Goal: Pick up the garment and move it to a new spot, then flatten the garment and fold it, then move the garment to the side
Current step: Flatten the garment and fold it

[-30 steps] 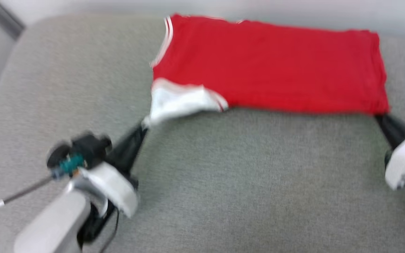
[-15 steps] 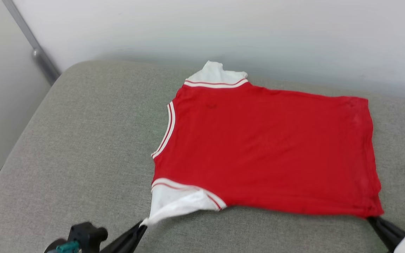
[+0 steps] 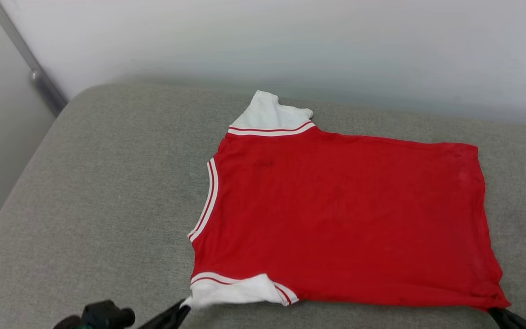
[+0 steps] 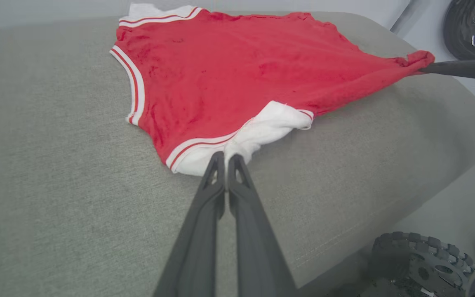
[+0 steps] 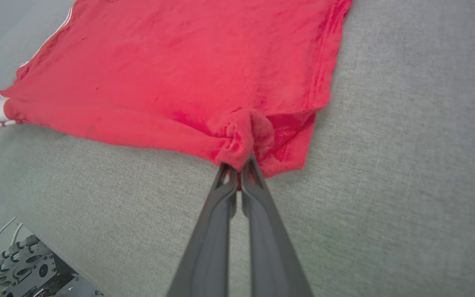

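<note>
Head view has tilted up; garment [image 3: 336,219] lies spread on the cushion [image 3: 107,205]. Unchanged: left gripper [image 4: 225,158] pinches the white sleeve [image 4: 262,130], right gripper [image 5: 239,168] the hem corner [image 5: 245,134]. Flattening looks near done, fold pending.

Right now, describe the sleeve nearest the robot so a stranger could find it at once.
On the grey cushion lies a red garment. Its near left corner ends in a white sleeve with red-striped trim. Unlike the far sleeve, it is pinched by the left hand.

The garment [image 3: 336,219] has slid slightly nearer across the grey cushion [image 3: 107,183].
</note>
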Robot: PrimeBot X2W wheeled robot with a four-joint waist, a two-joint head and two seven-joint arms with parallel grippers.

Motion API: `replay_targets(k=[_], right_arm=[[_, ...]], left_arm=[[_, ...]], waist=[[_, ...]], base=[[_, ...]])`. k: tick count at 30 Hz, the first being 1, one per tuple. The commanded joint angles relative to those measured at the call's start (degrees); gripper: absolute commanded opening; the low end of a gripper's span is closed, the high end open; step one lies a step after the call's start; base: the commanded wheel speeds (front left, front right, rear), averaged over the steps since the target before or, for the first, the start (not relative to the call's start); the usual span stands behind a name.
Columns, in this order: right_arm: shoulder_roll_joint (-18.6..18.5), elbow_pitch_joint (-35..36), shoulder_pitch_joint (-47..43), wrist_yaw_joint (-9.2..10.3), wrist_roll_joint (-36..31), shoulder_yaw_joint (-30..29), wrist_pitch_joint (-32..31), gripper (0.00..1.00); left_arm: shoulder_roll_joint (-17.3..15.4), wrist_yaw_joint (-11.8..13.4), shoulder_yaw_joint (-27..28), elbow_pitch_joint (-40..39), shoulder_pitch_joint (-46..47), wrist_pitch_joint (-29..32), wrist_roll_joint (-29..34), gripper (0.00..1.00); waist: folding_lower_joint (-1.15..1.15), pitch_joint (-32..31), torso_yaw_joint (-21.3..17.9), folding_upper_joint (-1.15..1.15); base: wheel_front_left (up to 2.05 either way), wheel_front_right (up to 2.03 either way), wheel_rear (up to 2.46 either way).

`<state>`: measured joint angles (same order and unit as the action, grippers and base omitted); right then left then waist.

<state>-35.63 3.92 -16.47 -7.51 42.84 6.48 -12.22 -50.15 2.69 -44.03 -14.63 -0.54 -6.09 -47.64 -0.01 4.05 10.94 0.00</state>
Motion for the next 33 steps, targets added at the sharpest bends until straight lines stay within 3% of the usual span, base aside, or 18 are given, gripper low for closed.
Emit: replay_targets(k=[1, 8, 15, 24, 33], right_arm=[[0.5, 0.8, 0.2, 0.04, -0.3, -0.3, -0.6, 0.00], [0.4, 4.0, 6.1, 0.04, -1.0, -1.5, -5.3, 0.00], [0.1, 2.9, 14.4, 0.04, -4.0, -0.7, -11.3, 0.00], [0.4, -1.9, 23.9, 0.04, -7.9, 2.1, -16.2, 0.00], [1.3, -4.5, 28.4, 0.04, -9.9, 4.2, -17.6, 0.00]], left_arm=[[0.0, -0.4, 0.6, -0.5, 1.4, -0.4, 0.2, 0.00], [0.5, -1.0, 4.3, -0.9, 8.8, -0.7, 1.1, 0.00], [1.0, -2.9, 6.4, 1.7, 16.5, 1.0, 1.3, 0.00], [4.1, -6.6, 6.4, 9.4, 26.1, 3.1, 1.7, 0.00], [8.2, -6.3, 5.1, 18.9, 32.9, 2.7, 5.5, 0.00]], waist=[[0.01, 0.4, -0.3, 0.00], [0.01, 3.7, -1.7, 0.00], [0.01, 9.2, -3.1, 0.00], [0.01, 15.1, -3.4, 0.00], [0.01, 17.6, -3.7, 0.00]], base=[[0.00, 0.00, 0.00], [0.00, 0.00, 0.00], [0.00, 0.00, 0.00], [0.00, 0.00, 0.00], [0.00, 0.00, 0.00]])
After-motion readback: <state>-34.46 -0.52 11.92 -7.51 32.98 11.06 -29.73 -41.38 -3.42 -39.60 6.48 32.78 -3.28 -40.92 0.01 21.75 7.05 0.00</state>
